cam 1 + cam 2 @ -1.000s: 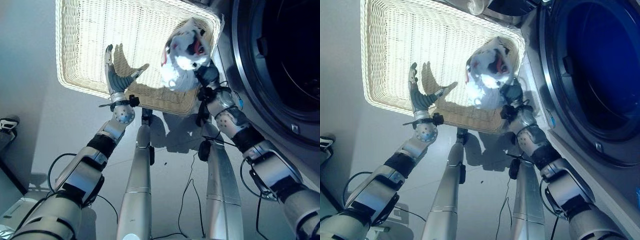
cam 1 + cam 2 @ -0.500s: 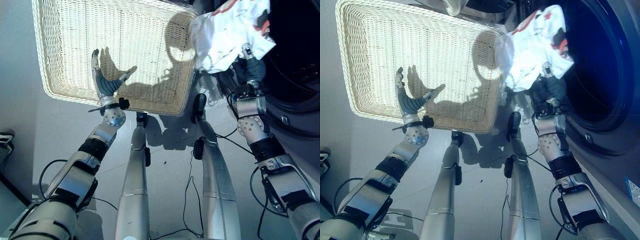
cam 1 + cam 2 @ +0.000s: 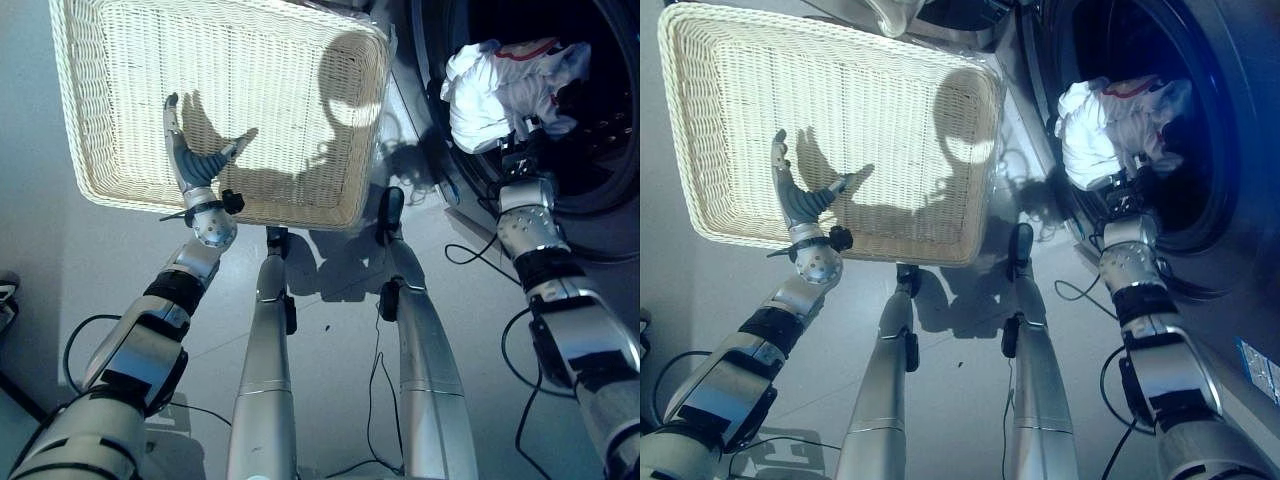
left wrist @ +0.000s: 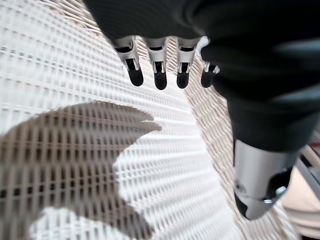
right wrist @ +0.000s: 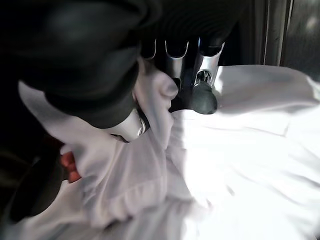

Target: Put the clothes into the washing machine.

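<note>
A white garment with red marks point(image 3: 490, 95) hangs bunched in the dark mouth of the washing machine drum point(image 3: 605, 140) at the right. My right hand point(image 3: 523, 150) is just below it, raised into the opening, its fingers point(image 5: 202, 95) and thumb curled into the white cloth point(image 5: 240, 150). My left hand point(image 3: 192, 165) is held up over the white wicker basket point(image 3: 230, 210) with straight, spread fingers point(image 4: 160, 75) and holds nothing. The basket's floor point(image 4: 75, 75) lies bare under it.
The basket stands on the grey floor directly left of the washing machine's front point(image 3: 1040, 140). The round door rim point(image 3: 1210, 250) frames the drum opening. A dark object point(image 3: 8, 290) sits at the far left edge.
My right hand has carried the garment from the basket's right corner rightward into the drum opening. My left hand has stayed open over the basket. The camera has turned toward the right.
</note>
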{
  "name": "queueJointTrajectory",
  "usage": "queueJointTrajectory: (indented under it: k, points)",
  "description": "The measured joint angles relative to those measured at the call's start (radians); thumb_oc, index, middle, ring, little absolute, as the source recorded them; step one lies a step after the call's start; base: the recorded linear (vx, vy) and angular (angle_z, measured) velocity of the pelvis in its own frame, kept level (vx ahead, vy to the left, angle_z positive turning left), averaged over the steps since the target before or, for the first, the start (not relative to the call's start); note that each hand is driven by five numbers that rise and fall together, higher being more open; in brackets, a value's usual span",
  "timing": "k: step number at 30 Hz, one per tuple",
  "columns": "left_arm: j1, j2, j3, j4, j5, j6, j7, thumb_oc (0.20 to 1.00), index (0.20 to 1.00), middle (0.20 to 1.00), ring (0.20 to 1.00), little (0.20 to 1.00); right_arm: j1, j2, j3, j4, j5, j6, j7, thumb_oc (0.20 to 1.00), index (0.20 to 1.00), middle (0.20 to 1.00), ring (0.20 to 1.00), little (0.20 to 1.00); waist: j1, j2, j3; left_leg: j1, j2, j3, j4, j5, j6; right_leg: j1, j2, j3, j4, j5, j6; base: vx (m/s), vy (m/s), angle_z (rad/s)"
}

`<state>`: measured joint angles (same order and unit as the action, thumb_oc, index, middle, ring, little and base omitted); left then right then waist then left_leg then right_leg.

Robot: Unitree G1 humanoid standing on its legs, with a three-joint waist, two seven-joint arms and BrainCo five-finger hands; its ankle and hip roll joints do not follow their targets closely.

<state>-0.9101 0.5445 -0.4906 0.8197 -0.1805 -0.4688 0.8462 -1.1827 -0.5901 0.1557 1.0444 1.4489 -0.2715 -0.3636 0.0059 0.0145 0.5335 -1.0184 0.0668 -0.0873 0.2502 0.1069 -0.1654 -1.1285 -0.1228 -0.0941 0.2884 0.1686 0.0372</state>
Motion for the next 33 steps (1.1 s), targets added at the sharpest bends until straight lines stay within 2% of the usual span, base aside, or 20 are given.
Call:
queueJointTrajectory:
  k: [1, 2, 3, 4, 5, 6, 8, 9, 11, 13, 14, 15, 16, 20, 24, 26, 28, 30, 33]
  points:
    - [0.021, 0.002, 0.000, -0.028, 0.000, -0.016, 0.002, 1.000, 1.000, 1.000, 1.000, 1.000, -0.037, -0.030, 0.024, 0.001, -0.003, -0.042, -0.069, 0.200, 0.200, 0.200, 0.200, 0.200, 0.005, 0.000, 0.000, -0.002, 0.002, 0.003, 0.000, -0.002, 0.003, 0.002, 0.004, 0.002, -0.016, 0.009, 0.008, -0.02, -0.019, -0.07]
    - [0.035, 0.003, 0.000, -0.043, 0.001, -0.027, 0.004, 1.000, 1.000, 1.000, 1.000, 1.000, -0.049, -0.054, 0.030, -0.011, -0.006, -0.074, -0.097, 0.200, 0.200, 0.200, 0.200, 0.200, 0.012, 0.000, 0.000, -0.005, 0.003, 0.003, 0.000, -0.002, 0.003, 0.003, 0.005, 0.003, -0.024, 0.013, 0.011, -0.02, -0.014, -0.05]
    - [0.072, 0.014, 0.001, -0.063, 0.001, -0.038, 0.010, 1.000, 1.000, 1.000, 1.000, 1.000, -0.064, -0.093, 0.030, -0.054, -0.028, -0.140, -0.151, 0.200, 0.200, 0.200, 0.200, 0.200, 0.015, 0.000, 0.000, -0.008, 0.002, 0.002, -0.001, -0.001, 0.002, 0.004, 0.005, 0.002, -0.033, 0.019, 0.008, 0.00, 0.000, 0.00]
    - [0.092, 0.021, 0.001, -0.064, 0.001, -0.039, 0.011, 1.000, 1.000, 1.000, 1.000, 1.000, -0.067, -0.118, 0.030, -0.085, -0.047, -0.167, -0.187, 0.200, 0.200, 0.200, 0.200, 0.200, 0.015, -0.001, 0.000, -0.009, 0.002, 0.001, -0.002, -0.001, 0.002, 0.007, 0.006, 0.002, -0.037, 0.022, 0.010, -0.01, -0.005, 0.04]
    - [0.129, 0.035, 0.003, -0.063, 0.000, -0.039, 0.013, 1.000, 1.000, 1.000, 1.000, 1.000, -0.067, -0.170, 0.025, -0.148, -0.092, -0.229, -0.267, 0.200, 0.200, 0.200, 0.200, 0.200, 0.015, -0.001, 0.000, -0.009, 0.000, 0.001, 0.000, -0.002, 0.005, 0.011, 0.005, 0.004, -0.043, 0.025, 0.009, 0.00, 0.000, 0.00]
    - [0.156, 0.045, 0.003, -0.063, 0.000, -0.039, 0.013, 1.000, 1.000, 1.000, 1.000, 1.000, -0.046, -0.169, 0.015, -0.176, -0.147, -0.277, -0.327, 0.200, 0.200, 0.200, 0.200, 0.200, 0.017, -0.001, 0.001, -0.009, -0.003, 0.001, 0.004, -0.003, 0.006, 0.013, 0.004, 0.006, -0.044, 0.025, 0.008, 0.00, 0.000, 0.00]
    - [0.172, 0.058, 0.003, -0.063, 0.000, -0.039, 0.011, 1.000, 1.000, 1.000, 1.000, 1.000, -0.040, -0.173, 0.012, -0.176, -0.182, -0.285, -0.388, 0.247, 0.247, 0.247, 0.247, 0.247, 0.016, -0.003, 0.002, -0.009, -0.004, 0.001, 0.006, -0.004, 0.008, 0.014, 0.003, 0.007, -0.044, 0.027, 0.005, 0.00, 0.000, 0.00]
    - [0.179, 0.066, 0.006, -0.061, -0.002, -0.039, 0.009, 1.000, 1.000, 1.000, 1.000, 1.000, -0.037, -0.174, 0.011, -0.172, -0.201, -0.285, -0.443, 0.332, 0.332, 0.332, 0.332, 0.332, 0.016, -0.006, 0.004, -0.009, -0.005, 0.001, 0.009, -0.006, 0.009, 0.015, 0.002, 0.007, -0.044, 0.029, 0.003, 0.00, 0.000, 0.00]
    - [0.167, 0.066, 0.014, -0.062, -0.010, -0.039, 0.002, 1.000, 1.000, 1.000, 1.000, 1.000, -0.036, -0.174, 0.011, -0.171, -0.216, -0.285, -0.479, 0.316, 0.316, 0.316, 0.316, 0.316, 0.015, -0.007, 0.004, -0.009, -0.006, 0.001, 0.011, -0.007, 0.010, 0.017, 0.001, 0.007, -0.044, 0.030, 0.003, 0.00, 0.000, 0.00]
    - [0.149, 0.066, 0.014, -0.062, -0.010, -0.041, -0.004, 1.000, 1.000, 1.000, 1.000, 1.000, -0.037, -0.174, 0.012, -0.166, -0.219, -0.285, -0.495, 0.369, 0.369, 0.369, 0.369, 0.369, 0.016, -0.007, 0.004, -0.009, -0.006, 0.001, 0.014, -0.008, 0.010, 0.018, 0.001, 0.007, -0.044, 0.030, 0.002, 0.00, 0.000, 0.00]
    - [0.133, 0.066, 0.014, -0.062, -0.010, -0.043, -0.017, 1.000, 1.000, 1.000, 1.000, 1.000, -0.038, -0.174, 0.012, -0.155, -0.219, -0.284, -0.498, 0.784, 0.784, 0.784, 0.784, 0.784, 0.017, -0.008, 0.004, -0.009, -0.006, 0.001, 0.019, -0.010, 0.011, 0.021, 0.001, 0.007, -0.045, 0.032, 0.000, 0.00, 0.000, 0.00]
    - [0.123, 0.066, 0.012, -0.058, -0.010, -0.044, -0.025, 1.000, 1.000, 1.000, 1.000, 1.000, -0.042, -0.174, 0.015, -0.136, -0.220, -0.281, -0.493, 1.000, 1.000, 1.000, 1.000, 1.000, 0.019, -0.008, 0.004, -0.009, -0.007, 0.000, 0.021, -0.010, 0.011, 0.023, 0.001, 0.006, -0.045, 0.033, -0.001, 0.00, 0.000, 0.00]
    - [0.115, 0.066, 0.010, -0.054, -0.010, -0.044, -0.031, 1.000, 1.000, 1.000, 1.000, 1.000, -0.046, -0.174, 0.017, -0.115, -0.221, -0.271, -0.488, 1.000, 1.000, 1.000, 1.000, 1.000, 0.021, -0.008, 0.004, -0.008, -0.008, 0.000, 0.022, -0.010, 0.011, 0.024, 0.000, 0.006, -0.045, 0.033, -0.001, 0.00, 0.000, 0.00]
    - [0.106, 0.067, 0.009, -0.050, -0.015, -0.045, -0.050, 1.000, 1.000, 1.000, 1.000, 1.000, -0.053, -0.177, 0.017, -0.068, -0.258, -0.198, -0.468, 1.000, 1.000, 1.000, 1.000, 1.000, 0.028, -0.008, 0.004, -0.008, -0.011, -0.001, 0.026, -0.010, 0.012, 0.027, -0.002, 0.006, -0.045, 0.033, 0.000, 0.00, 0.000, 0.00]
    - [0.102, 0.067, 0.000, -0.048, -0.043, -0.045, -0.065, 1.000, 1.000, 1.000, 1.000, 1.000, -0.068, -0.183, 0.054, 0.006, -0.387, -0.058, -0.484, 1.000, 1.000, 1.000, 1.000, 1.000, 0.034, -0.008, 0.004, -0.007, -0.013, -0.002, 0.028, -0.010, 0.013, 0.028, -0.004, 0.006, -0.045, 0.033, 0.000, 0.00, 0.000, 0.00]
    - [0.100, 0.067, -0.004, -0.048, -0.053, -0.045, -0.068, 1.000, 1.000, 1.000, 1.000, 1.000, -0.079, -0.201, 0.169, 0.014, -0.595, 0.084, -0.539, 1.000, 1.000, 1.000, 1.000, 1.000, 0.034, -0.008, 0.004, -0.008, -0.015, -0.001, 0.027, -0.009, 0.014, 0.028, -0.006, 0.006, -0.045, 0.034, 0.001, 0.00, 0.000, 0.00]
    - [0.095, 0.066, -0.008, -0.048, -0.053, -0.045, -0.068, 1.000, 1.000, 1.000, 1.000, 1.000, -0.091, -0.208, 0.218, 0.021, -0.728, 0.157, -0.573, 1.000, 1.000, 1.000, 1.000, 1.000, 0.035, -0.008, 0.004, -0.008, -0.015, -0.001, 0.026, -0.009, 0.014, 0.028, -0.006, 0.006, -0.046, 0.034, 0.001, 0.00, 0.000, 0.00]
    - [0.089, 0.066, -0.008, -0.049, -0.054, -0.044, -0.070, 1.000, 1.000, 1.000, 1.000, 1.000, -0.125, -0.213, 0.283, 0.000, -0.877, 0.260, -0.634, 1.000, 1.000, 1.000, 1.000, 1.000, 0.029, -0.008, 0.004, -0.009, -0.015, -0.001, 0.022, -0.009, 0.014, 0.026, -0.006, 0.006, -0.051, 0.036, 0.004, 0.00, 0.000, 0.00]
    - [0.076, 0.066, -0.008, -0.050, -0.061, -0.044, -0.074, 1.000, 1.000, 1.000, 1.000, 1.000, -0.152, -0.217, 0.293, -0.054, -1.019, 0.330, -0.685, 1.000, 1.000, 1.000, 1.000, 1.000, 0.028, -0.007, 0.004, -0.010, -0.014, -0.001, 0.019, -0.009, 0.014, 0.024, -0.005, 0.005, -0.053, 0.036, 0.004, 0.00, 0.000, 0.00]
